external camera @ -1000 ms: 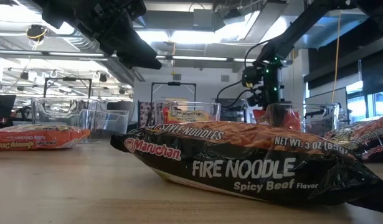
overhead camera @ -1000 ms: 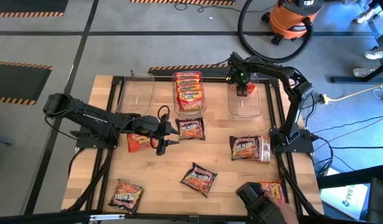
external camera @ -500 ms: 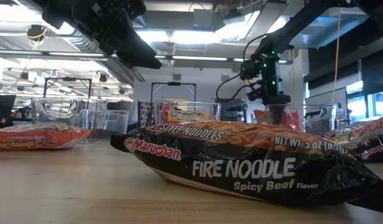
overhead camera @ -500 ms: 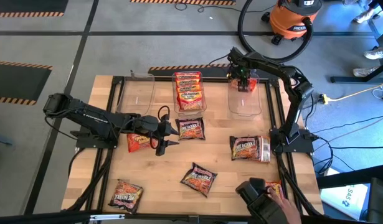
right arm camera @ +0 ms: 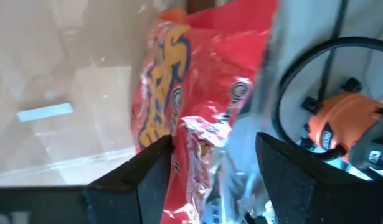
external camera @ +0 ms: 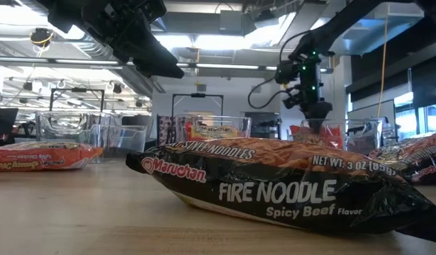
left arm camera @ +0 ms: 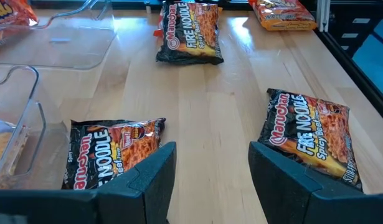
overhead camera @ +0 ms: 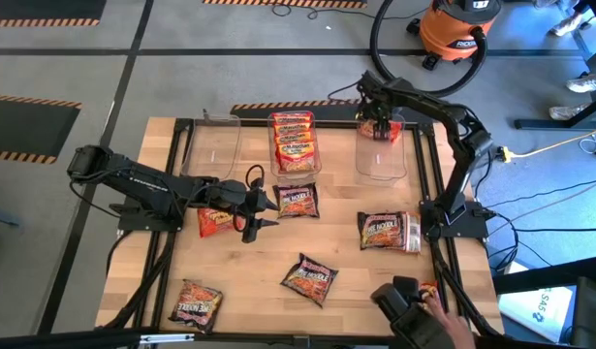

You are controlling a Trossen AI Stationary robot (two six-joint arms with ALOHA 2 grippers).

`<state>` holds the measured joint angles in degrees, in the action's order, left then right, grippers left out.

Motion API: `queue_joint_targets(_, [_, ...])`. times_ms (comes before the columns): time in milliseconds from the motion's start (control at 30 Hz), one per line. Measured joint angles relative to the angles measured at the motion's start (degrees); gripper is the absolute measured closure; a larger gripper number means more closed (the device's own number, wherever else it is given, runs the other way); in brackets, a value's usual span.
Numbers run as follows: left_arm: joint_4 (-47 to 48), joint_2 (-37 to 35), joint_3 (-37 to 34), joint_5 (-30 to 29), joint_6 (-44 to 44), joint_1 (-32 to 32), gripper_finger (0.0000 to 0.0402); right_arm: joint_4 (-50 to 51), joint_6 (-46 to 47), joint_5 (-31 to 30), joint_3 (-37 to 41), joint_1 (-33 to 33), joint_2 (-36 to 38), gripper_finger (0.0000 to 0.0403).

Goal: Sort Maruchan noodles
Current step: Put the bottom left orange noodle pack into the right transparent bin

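overhead, my right gripper (overhead camera: 380,126) hangs over the far end of the right tub (overhead camera: 383,167), where a red packet (overhead camera: 389,133) leans on the tub's far wall. the middle tub (overhead camera: 274,145) holds stacked orange packets (overhead camera: 296,142); the left tub (overhead camera: 213,147) sits beside it. my left gripper (overhead camera: 262,201) hovers mid-table between a red packet (overhead camera: 214,222) and a dark packet (overhead camera: 298,201). more dark packets lie loose: one near the right arm's base (overhead camera: 386,232), one in the middle (overhead camera: 310,277), one at the near left (overhead camera: 196,301). a person's bare hand (overhead camera: 412,308) reaches in at the near right corner.

from table height, a dark fire noodle packet (external camera: 274,185) fills the front, and my right gripper (external camera: 319,115) points down into the tub behind it.

past my left fingers (left arm camera: 138,177), parted with nothing between them, are three dark packets on the wood (left arm camera: 190,33).

past my right fingers (right arm camera: 151,168), spread apart, the red packet (right arm camera: 197,87) stands against the clear wall; i cannot tell whether they touch it.
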<state>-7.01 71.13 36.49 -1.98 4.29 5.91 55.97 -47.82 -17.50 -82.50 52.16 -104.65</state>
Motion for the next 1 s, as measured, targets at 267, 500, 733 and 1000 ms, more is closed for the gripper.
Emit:
queue_joint_targets(267, [0.0, 0.0, 0.0, 0.0, 0.0, 0.0, 0.0207, -4.8, 1.1, -0.8, 0.8, 0.4, 0.6, 0.0187])
queue_joint_targets(500, [0.0, 0.0, 0.0, 0.0, 0.0, 0.0, 0.0207, -4.7, 1.5, -0.4, 1.2, 0.3, 0.6, 0.0187])
queue_joint_targets(733, [-0.1, 0.0, 0.0, 0.0, 0.0, 0.0, 0.0207, -1.2, 5.8, 0.1, -0.8, 0.0, 0.6, 0.0187])
queue_joint_targets(1000, [-0.1, 0.0, 0.0, 0.0, 0.0, 0.0, 0.0207, 1.7, 7.8, 0.6, -2.8, -0.1, 0.7, 0.0187])
